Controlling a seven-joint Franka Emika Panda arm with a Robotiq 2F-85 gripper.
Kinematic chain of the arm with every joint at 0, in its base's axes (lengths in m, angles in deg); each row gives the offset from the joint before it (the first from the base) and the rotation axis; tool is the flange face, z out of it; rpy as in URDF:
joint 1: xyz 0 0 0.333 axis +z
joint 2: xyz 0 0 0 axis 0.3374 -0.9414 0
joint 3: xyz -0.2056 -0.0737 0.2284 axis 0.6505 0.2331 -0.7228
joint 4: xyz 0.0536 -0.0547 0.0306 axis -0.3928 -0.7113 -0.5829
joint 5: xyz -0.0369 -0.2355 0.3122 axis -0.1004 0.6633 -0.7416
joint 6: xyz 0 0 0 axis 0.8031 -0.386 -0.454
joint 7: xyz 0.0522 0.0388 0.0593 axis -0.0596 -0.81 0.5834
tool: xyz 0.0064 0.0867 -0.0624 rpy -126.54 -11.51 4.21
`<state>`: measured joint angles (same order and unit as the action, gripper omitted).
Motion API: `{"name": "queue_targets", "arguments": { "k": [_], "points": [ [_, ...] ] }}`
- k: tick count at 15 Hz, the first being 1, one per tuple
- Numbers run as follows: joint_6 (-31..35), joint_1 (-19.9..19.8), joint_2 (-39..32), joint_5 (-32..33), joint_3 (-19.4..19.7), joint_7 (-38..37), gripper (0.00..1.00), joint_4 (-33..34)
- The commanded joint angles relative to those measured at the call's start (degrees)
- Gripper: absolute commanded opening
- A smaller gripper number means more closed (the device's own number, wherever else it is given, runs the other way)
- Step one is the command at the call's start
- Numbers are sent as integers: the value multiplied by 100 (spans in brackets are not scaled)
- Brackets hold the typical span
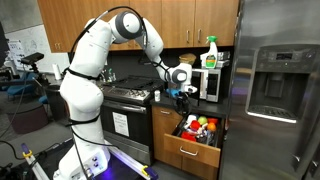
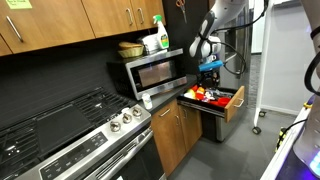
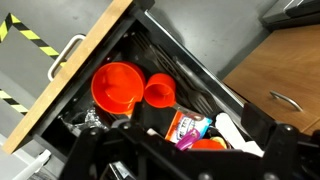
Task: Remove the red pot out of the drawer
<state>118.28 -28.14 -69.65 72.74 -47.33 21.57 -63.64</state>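
Observation:
The brown wooden drawer (image 3: 82, 68) is pulled open, with a metal handle on its front panel; it shows in both exterior views (image 1: 188, 152) (image 2: 234, 103). The red pot (image 3: 114, 85) lies inside near the front panel, and a smaller red-orange cup (image 3: 160, 91) touches it. In the exterior views a red patch (image 1: 190, 125) (image 2: 203, 93) shows among the contents. My gripper (image 3: 205, 135) hangs open and empty above the drawer, over a printed packet and beside the pot, not touching it. It shows in both exterior views (image 1: 181, 93) (image 2: 210, 68).
The drawer also holds a printed packet (image 3: 184, 126), a white utensil (image 3: 232, 130) and yellow and green toys (image 1: 206, 127). A microwave (image 2: 155, 70) stands on the counter above, a black stove (image 1: 125, 100) beside the drawer, a steel fridge (image 1: 275, 90) on its other side.

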Motion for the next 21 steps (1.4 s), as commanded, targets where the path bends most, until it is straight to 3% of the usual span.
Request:
{"name": "queue_targets", "arguments": {
  "k": [1, 5, 21],
  "points": [
    [161, -115, -65, -542, -116, 139, 100, -30],
    [152, -112, -91, -845, -130, 201, 100, -64],
    [87, -27, -141, -719, -52, 74, 100, -2]
  ]
}}
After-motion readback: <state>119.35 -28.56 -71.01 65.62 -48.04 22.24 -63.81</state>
